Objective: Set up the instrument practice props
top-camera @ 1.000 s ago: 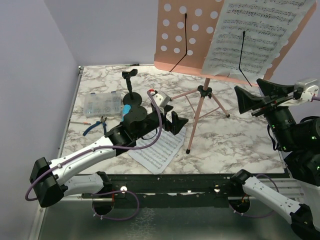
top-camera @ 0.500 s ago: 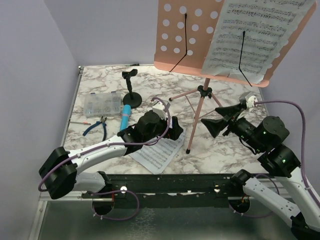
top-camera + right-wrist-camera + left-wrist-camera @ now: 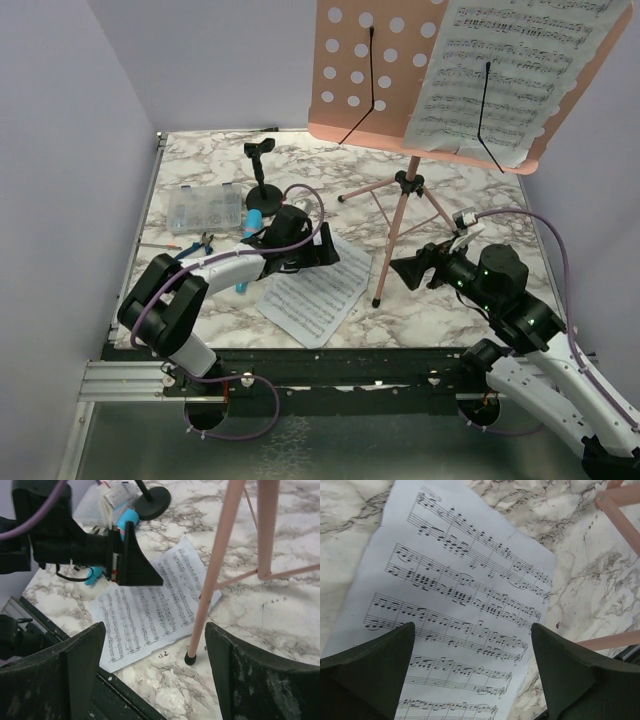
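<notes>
Hazard: flat page, nearby leg.
Left gripper (image 3: 471, 627), fingers spread over sheet-music page (image 3: 455, 575), may crumple it. Right gripper (image 3: 155, 625), fingers spread, could knock music stand leg (image 3: 214, 570).

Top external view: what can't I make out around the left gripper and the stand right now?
Blue toy microphone: the left arm covers most of it in top external.
Loose sheet-music page: its near end is cut off by the left wrist frame; one edge hides behind the left gripper in top external.
Pink music stand: the panel top is cut off by the top external frame edge.
Clear compartment box: contents too small in top external.
</notes>
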Controlling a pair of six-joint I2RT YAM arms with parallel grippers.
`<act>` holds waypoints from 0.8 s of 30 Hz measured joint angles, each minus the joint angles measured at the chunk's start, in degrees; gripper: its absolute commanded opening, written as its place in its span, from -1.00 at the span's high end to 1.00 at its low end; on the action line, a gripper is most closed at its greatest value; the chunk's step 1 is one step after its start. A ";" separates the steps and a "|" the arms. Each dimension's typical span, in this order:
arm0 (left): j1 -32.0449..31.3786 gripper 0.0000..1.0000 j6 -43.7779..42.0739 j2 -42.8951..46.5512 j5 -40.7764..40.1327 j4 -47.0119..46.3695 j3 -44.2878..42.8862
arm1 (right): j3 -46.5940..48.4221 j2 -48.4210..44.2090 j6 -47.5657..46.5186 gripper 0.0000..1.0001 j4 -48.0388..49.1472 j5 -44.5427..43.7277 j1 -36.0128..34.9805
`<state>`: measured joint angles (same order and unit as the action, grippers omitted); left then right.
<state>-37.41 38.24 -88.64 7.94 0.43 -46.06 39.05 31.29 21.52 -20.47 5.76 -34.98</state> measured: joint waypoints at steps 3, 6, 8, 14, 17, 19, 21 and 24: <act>2.75 -0.98 1.05 -0.39 1.66 0.28 0.00 | -2.64 -0.24 3.26 -0.70 -0.20 -3.34 0.00; 5.66 -0.98 1.33 -0.26 2.36 0.57 0.00 | -4.26 -0.13 5.81 -0.71 -0.22 -6.01 0.00; 7.52 -0.98 1.14 0.15 2.40 1.51 0.02 | -4.63 0.31 6.91 -0.71 -0.22 -7.21 0.00; 13.00 -0.98 -0.59 1.20 1.46 5.33 -0.15 | -4.61 4.24 7.13 -0.71 -0.11 -9.01 0.00; 14.91 -0.98 -1.79 1.20 0.26 7.87 -0.22 | -4.59 6.23 6.29 -0.71 -0.09 -9.05 0.00; 15.41 -0.98 -2.54 1.20 -0.52 9.18 -0.22 | -4.59 6.82 5.44 -0.71 0.31 -9.03 0.00; 15.69 -0.98 -3.26 1.14 -0.92 10.64 -0.35 | -4.55 7.02 4.85 -0.71 1.27 -9.01 0.00; 15.93 -0.98 -4.13 0.44 -0.94 12.44 -1.11 | -3.85 8.15 3.89 -0.71 2.32 -9.01 0.00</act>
<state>-21.47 34.11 -88.20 7.01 12.86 -47.18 35.20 39.44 25.41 -18.15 -3.25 -34.98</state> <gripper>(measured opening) 0.987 0.855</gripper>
